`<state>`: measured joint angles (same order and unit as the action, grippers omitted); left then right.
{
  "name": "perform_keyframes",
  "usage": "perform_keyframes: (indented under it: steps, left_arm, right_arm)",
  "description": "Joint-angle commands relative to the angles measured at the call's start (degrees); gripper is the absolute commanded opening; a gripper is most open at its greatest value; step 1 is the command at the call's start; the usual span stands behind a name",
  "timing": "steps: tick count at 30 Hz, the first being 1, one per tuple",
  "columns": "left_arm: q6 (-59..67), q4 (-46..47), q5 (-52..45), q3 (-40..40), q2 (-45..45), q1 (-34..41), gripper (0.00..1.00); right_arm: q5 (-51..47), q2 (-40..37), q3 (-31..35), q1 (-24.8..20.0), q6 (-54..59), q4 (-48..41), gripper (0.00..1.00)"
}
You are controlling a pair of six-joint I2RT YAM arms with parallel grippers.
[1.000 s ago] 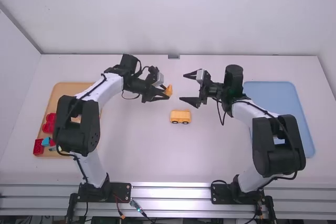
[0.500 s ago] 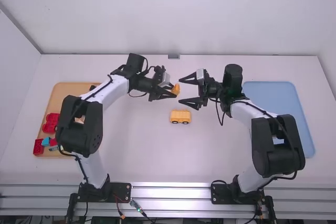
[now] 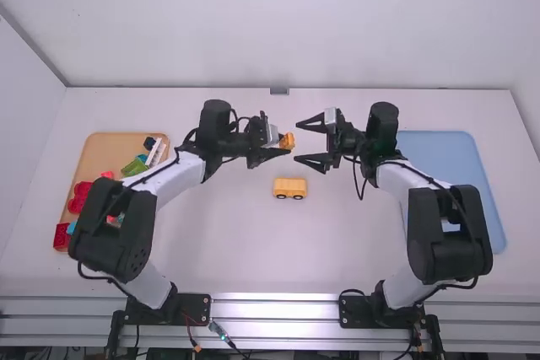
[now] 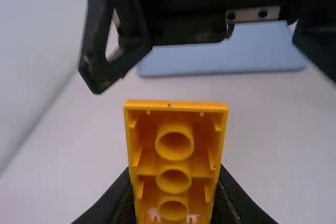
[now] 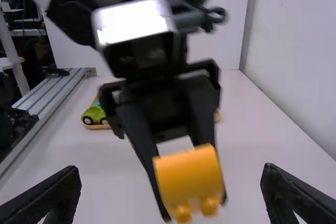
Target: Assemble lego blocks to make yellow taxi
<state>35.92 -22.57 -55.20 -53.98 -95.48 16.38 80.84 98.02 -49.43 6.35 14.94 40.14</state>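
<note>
High view, left gripper point(image 3: 282, 146): clenched on yellow block point(image 3: 288, 140), tips at its sides.
High view, right gripper point(image 3: 296, 142): released, spread wide, facing the block, just beside it.
High view, yellow car body point(image 3: 289, 188): on the table point(image 3: 245, 233), nearer the arm bases than the block.
Left wrist view, yellow block: pinched between the fingertips, hollow side with round tubes toward the camera.
Right wrist view, yellow block: in the left gripper's grasp, just beyond the opening between the right gripper's parted jaws.
</note>
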Motion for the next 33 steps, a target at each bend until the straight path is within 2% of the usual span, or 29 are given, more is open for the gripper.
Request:
perform_keyframes:
  steps: [1, 5, 16, 33]
  left_arm:
    - [-7.7, -5.8, -0.1, 5.2, 4.7, 0.0, 0.02]
    - [-12.2, -13.0, -7.2, 8.2, 5.6, -1.3, 0.02]
    - [-12.1, -10.3, -17.4, 8.4, 5.6, -4.7, 0.02]
    - [-12.1, -9.3, -17.7, 8.4, 4.4, -4.0, 0.02]
  right_arm:
    - [0.6, -0.8, -0.4, 0.3, -0.2, 0.6, 0.91]
    - [1.2, -0.8, -0.4, 2.1, -0.1, 1.5, 0.9]
    - [6.2, -0.8, -0.4, 3.9, -0.1, 1.9, 0.75]
    - [3.3, -0.8, -0.4, 7.6, -0.1, 3.4, 0.66]
